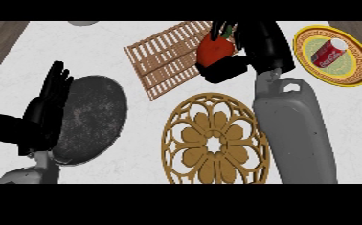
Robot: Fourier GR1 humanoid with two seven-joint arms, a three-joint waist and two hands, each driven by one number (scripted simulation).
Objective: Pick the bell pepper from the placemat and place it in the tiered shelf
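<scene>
1. I am seeing my right hand (237, 51) reaching up the right side of the counter (99, 51), its fingers curling round the bell pepper (214, 50).
2. The bell pepper, red with a green stem, is being held over the right edge of the tiered shelf (166, 59); I cannot tell whether it is touching the slats.
3. The tiered shelf is showing as a tilted rack of wooden slats at upper centre, and nothing else is lying on the part I can see.
4. The placemat (216, 140), a round golden openwork piece with a flower pattern, is lying at lower centre below the shelf, carrying nothing.
5. A yellow-rimmed plate (305, 59) is sitting at the upper right edge, holding a red soda can (329, 52) lying on its side.
6. A dark round plate (92, 118) is sitting at the left, holding nothing.
7. My left hand (46, 111) is resting at the dark plate's left rim, fingers straight and pointing up.
</scene>
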